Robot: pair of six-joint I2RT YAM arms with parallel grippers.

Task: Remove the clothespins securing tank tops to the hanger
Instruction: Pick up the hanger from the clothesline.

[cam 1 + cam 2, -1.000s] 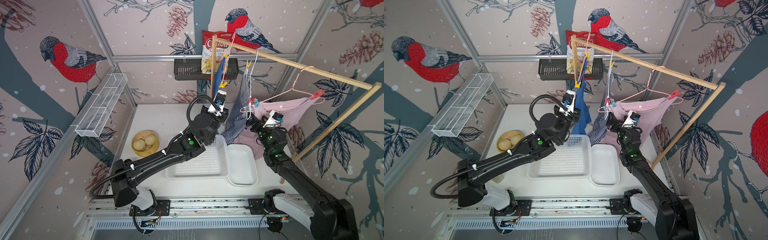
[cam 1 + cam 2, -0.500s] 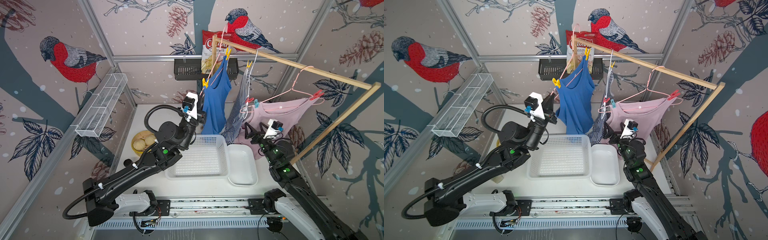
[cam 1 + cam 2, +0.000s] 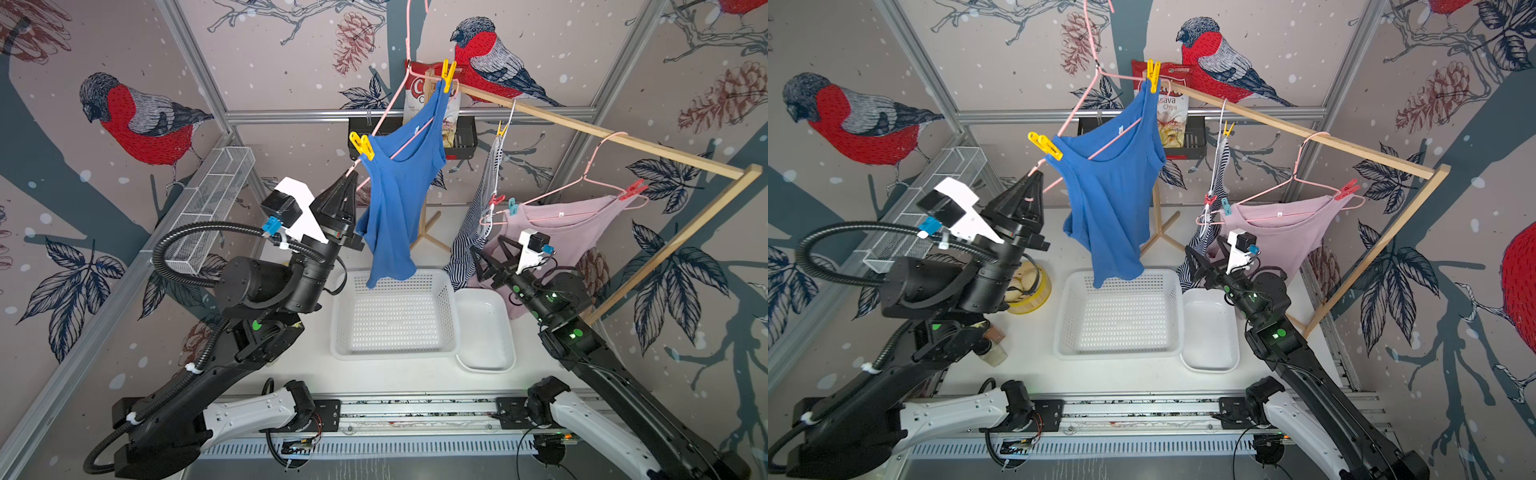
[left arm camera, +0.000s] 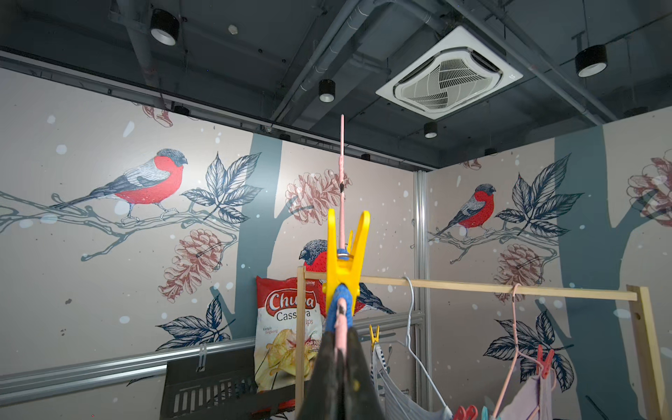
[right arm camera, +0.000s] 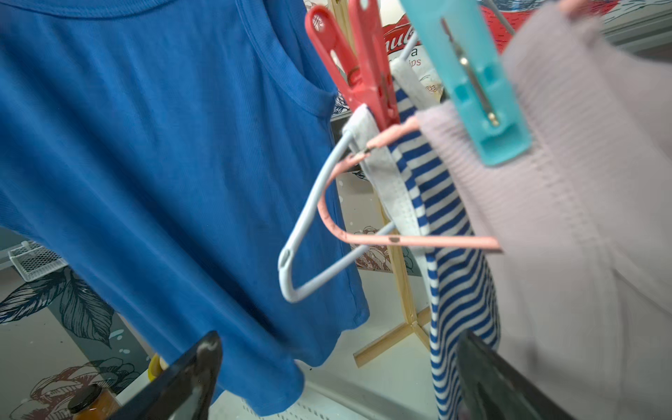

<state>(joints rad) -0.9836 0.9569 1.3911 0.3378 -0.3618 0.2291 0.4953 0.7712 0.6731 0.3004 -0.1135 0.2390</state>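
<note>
Pink hanger (image 4: 342, 163) end-pinched by left tool (image 3: 352, 176); right tool (image 3: 486, 246) spread near striped top (image 5: 447, 218) edge.

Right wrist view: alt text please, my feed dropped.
A red clothespin pins the striped top and a teal clothespin pins the mauve top to their hangers, close ahead of the open right gripper. The blue top hangs beside them.
</note>
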